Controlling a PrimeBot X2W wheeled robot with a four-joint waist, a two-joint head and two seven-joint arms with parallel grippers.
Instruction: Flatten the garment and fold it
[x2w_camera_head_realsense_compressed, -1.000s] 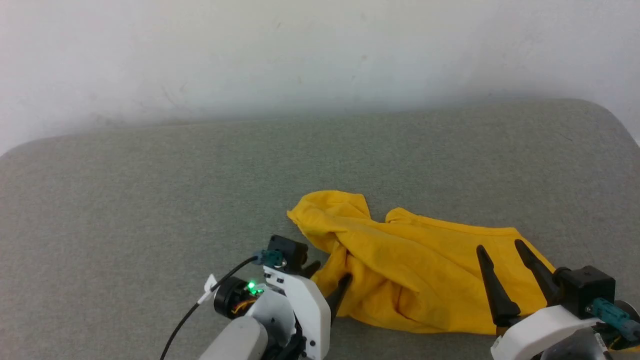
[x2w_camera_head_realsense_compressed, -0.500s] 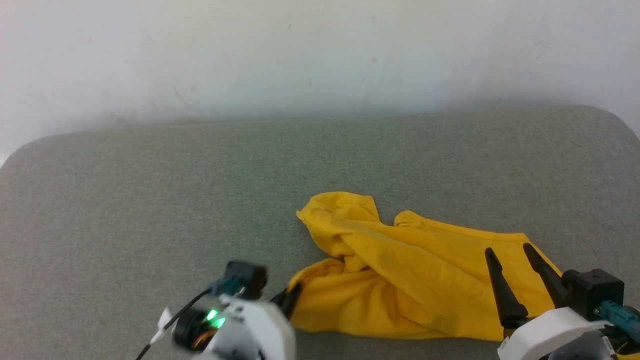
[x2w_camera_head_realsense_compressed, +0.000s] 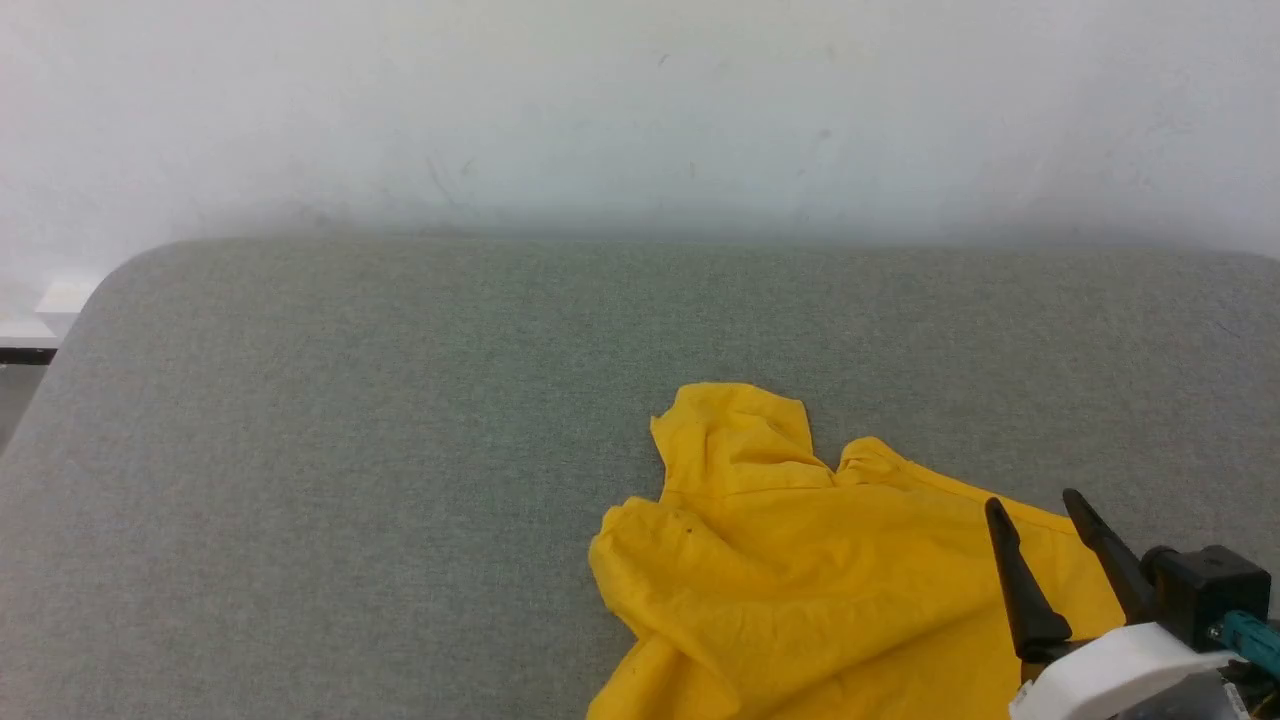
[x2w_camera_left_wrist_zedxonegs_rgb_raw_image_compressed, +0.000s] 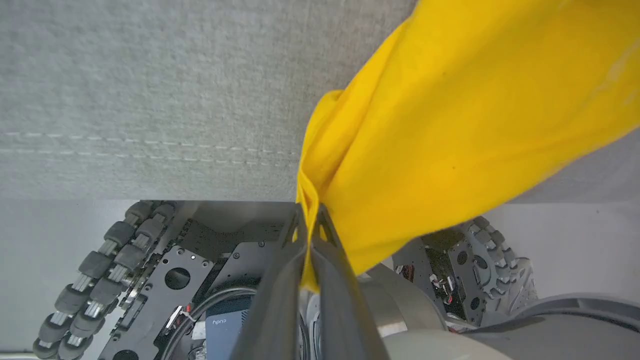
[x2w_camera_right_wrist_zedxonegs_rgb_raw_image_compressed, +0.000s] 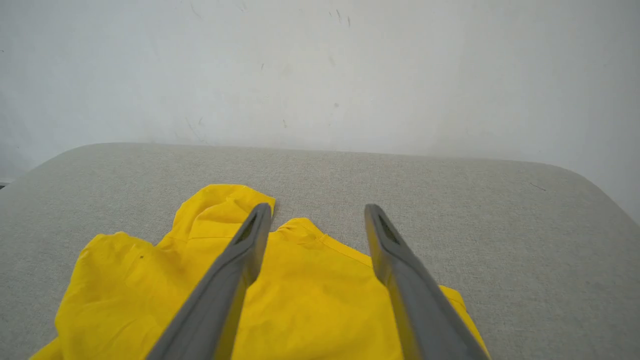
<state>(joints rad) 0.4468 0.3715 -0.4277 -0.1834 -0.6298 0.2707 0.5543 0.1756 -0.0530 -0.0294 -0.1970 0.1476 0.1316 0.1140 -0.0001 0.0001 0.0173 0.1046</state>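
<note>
Garment (x2w_camera_head_realsense_compressed: 800, 580): bright yellow soft cloth, crumpled, lying at the near edge of the surface (x2w_camera_head_realsense_compressed: 350, 400), right of its middle. One rounded lobe is turned toward the far edge; the rest is spread in loose folds toward the near right corner. In the left wrist view a bunched fold of it is drawn out past the near edge, clear of the grey covering.

Left gripper (x2w_camera_left_wrist_zedxonegs_rgb_raw_image_compressed: 310, 220): fingers pressed together, with that yellow fold pinched between the tips. It is held off the surface, in front of its near edge, with the wheeled base (x2w_camera_left_wrist_zedxonegs_rgb_raw_image_compressed: 100, 270) seen behind it.

Right gripper (x2w_camera_head_realsense_compressed: 1032, 500): fingers spread wide apart, nothing held. It is placed over the right part of the garment near the near right corner, tips pointed toward the far edge; it is held clear above the cloth.

Surface: grey felt-like covering, rounded corners, set against a pale wall (x2w_camera_head_realsense_compressed: 600, 100).
</note>
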